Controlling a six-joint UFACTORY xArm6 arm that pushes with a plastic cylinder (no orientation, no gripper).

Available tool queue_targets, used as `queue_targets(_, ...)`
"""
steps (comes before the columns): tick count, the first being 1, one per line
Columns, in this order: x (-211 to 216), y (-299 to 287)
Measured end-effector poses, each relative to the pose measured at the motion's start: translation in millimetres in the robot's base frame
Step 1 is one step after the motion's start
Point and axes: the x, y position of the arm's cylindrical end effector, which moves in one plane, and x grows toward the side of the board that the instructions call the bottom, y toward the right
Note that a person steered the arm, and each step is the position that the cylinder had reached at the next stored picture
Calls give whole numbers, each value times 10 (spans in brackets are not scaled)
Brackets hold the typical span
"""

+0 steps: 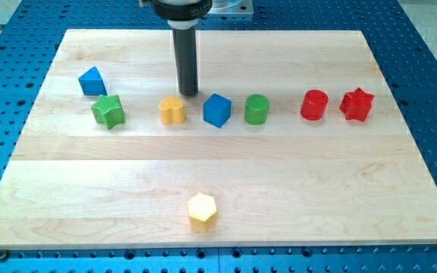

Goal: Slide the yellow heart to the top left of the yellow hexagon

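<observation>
In the camera view, my tip is resting on the tabletop just at 1 o'clock of the yellow heart, placed behind it because the push must drive it toward the view's bottom. The end effector is a bare rod with nothing to open or close. The heart is sitting in the row, well apart from the yellow hexagon, which is lying at its 5 o'clock.

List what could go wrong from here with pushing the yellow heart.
1. My tip sits just above-right of the yellow heart, close to the blue cube; it may nudge the cube.
2. An off-centre push could spin the heart away.
3. An overlong push could knock the yellow hexagon.
</observation>
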Motion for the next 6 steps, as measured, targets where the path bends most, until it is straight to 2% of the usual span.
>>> queue_targets(2, 382, -187)
queue_targets(3, 902, 55)
queue_targets(4, 1055, 286)
queue_targets(5, 776, 161)
queue_targets(6, 1074, -108)
